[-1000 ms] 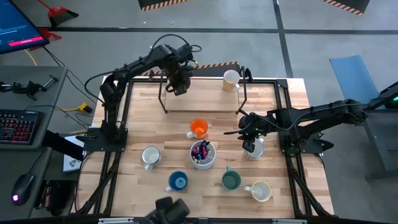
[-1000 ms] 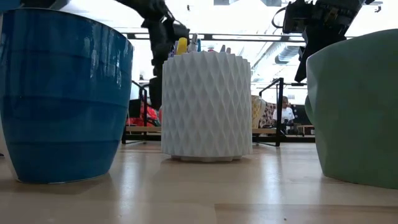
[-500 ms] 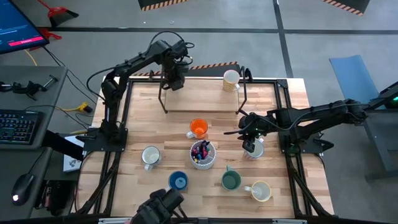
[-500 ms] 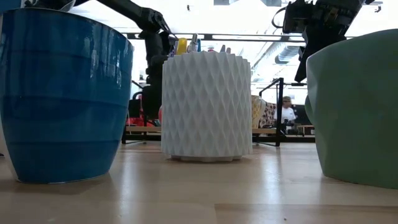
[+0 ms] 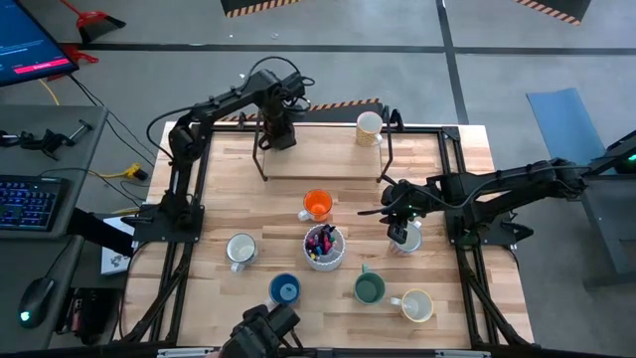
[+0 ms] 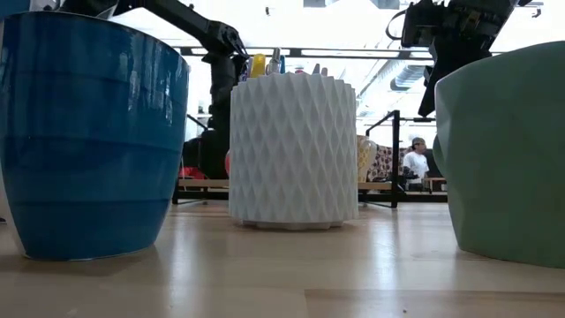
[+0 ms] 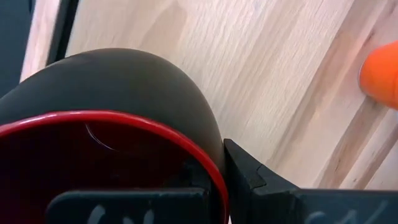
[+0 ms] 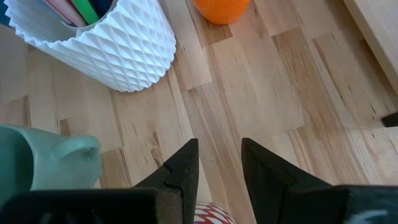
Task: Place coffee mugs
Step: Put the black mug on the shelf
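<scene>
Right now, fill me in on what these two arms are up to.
The left gripper is shut on the rim of a dark red ceramic mug, holding it at the far side of the wooden table near the black wire rack. The right gripper hangs open over a white mug, holding nothing. Orange, blue and green mugs stand around the white faceted pen cup.

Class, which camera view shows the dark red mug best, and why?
The left wrist view: the dark red mug fills the lower left of the frame, its rim pinched by the left gripper. In the high view the arm hides it; the other views miss it.
</scene>
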You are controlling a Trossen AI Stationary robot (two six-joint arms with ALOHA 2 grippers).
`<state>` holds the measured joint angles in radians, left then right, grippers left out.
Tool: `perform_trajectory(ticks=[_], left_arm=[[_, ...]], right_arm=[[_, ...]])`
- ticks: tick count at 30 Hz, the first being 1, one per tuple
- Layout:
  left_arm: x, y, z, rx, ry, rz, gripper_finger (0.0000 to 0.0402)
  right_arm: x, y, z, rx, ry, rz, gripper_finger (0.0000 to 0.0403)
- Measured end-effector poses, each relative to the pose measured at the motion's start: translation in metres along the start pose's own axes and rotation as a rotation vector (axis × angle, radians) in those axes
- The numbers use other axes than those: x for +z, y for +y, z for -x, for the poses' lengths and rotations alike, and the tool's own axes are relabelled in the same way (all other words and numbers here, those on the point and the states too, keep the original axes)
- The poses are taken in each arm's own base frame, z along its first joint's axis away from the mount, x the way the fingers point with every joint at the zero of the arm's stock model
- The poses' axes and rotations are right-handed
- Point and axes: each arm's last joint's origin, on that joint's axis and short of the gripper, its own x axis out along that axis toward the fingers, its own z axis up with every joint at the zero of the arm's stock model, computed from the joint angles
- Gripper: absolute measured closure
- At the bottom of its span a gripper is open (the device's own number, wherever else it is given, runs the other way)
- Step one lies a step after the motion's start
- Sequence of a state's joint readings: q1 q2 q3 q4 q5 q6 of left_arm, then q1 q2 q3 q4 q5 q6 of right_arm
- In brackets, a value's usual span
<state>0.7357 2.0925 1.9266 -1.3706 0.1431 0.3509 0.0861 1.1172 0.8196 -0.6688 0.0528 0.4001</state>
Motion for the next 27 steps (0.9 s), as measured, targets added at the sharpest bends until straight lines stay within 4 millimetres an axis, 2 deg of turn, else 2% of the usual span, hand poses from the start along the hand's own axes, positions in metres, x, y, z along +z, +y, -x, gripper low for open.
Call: perform_trajectory(ticks=[6, 14, 27], left_arm=[[0.0014, 0.0022, -0.0016, 0.036, 0.001, 0.005, 0.0394], [0.0006, 0.0042, -0.0010, 0.074, 0.015, 0.008, 0.0342], [0.0023, 0.0047, -0.0009, 0.076, -0.004, 0.018, 0.0294]], right_arm=[[0.0000, 0.0000, 0.0000, 0.000, 0.000, 0.000, 0.0302], [0.0000, 0.0000, 0.0000, 0.000, 0.000, 0.000, 0.0302], [0.0000, 0.0000, 0.0000, 0.000, 0.000, 0.000, 0.0302]])
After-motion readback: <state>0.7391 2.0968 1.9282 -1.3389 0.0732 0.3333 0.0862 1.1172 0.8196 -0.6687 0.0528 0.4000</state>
